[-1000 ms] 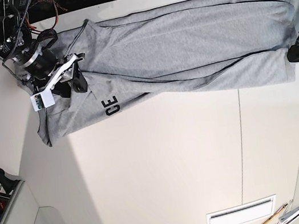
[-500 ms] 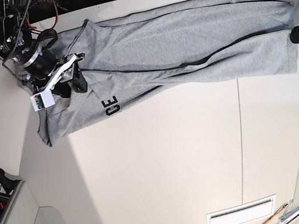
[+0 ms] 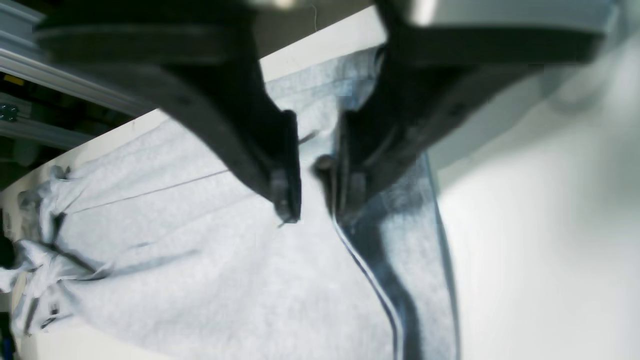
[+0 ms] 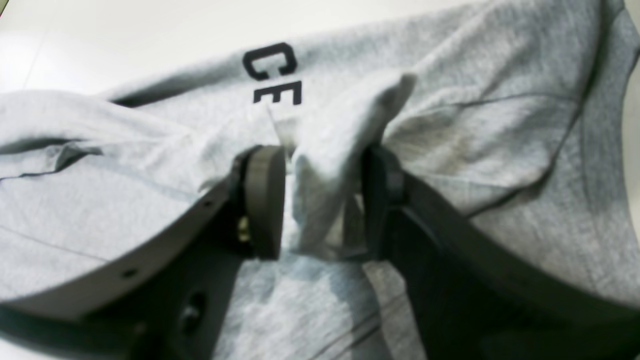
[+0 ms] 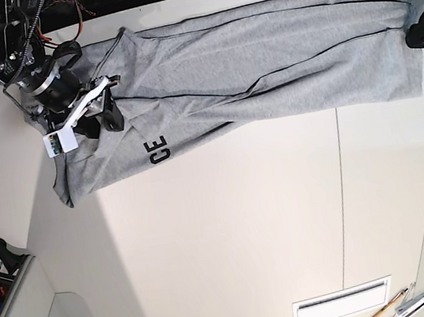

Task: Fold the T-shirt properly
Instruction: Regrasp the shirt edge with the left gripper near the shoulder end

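Base view: T-shirt [image 5: 260, 59] lying stretched along table [image 5: 233, 229] far edge. Right gripper [image 4: 320, 200] part open around bunched fabric near "CE" print [image 5: 159, 150]. Left gripper [image 3: 315, 190] hovering over hem, jaws slightly parted, gripping nothing. Advice: close right gripper firmly, keep hem flat.

T-shirt [image 4: 475, 165], light heather-grey, is spread across most of the frame, with black letters "CE" [image 4: 272, 75] printed at upper centre, and a raised fold of it stands between the dark, part-open fingers [image 4: 262, 200] of the right gripper [image 4: 320, 205] at centre.
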Tool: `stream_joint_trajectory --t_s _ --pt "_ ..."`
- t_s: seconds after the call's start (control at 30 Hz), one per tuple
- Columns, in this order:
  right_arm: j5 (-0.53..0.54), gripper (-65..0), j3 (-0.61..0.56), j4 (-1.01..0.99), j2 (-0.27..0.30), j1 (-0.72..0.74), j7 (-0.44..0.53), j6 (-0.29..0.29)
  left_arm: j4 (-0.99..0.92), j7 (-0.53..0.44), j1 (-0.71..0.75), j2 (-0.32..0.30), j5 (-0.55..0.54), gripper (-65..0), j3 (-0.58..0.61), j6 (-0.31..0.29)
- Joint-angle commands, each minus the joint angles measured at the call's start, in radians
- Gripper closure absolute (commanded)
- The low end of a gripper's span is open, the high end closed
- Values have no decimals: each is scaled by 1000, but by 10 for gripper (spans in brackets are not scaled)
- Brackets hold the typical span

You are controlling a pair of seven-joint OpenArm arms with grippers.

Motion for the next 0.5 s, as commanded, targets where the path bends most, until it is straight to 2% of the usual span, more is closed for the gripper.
stream_joint_trajectory --t_s 0.0,0.2,0.37,0.4,0.47 --pt "14 -254 4 16 3 10 29 1 16 -10 -2 -28 -35 -171 -14 -9" --pt "85 -254 53 29 3 10 24 21 16 10 -2 -28 -51 -171 -130 -9" --pt "145 -252 138 31 3 10 24 51 16 52 15 -28 -126 -298 -219 -9" --pt "160 -248 153 31 3 10 24 50 16 52 24 -28 -130 -306 -220 -9" --pt "185 -158 181 31 3 10 20 50 16 52 43 -26 -134 -306 -220 -9"
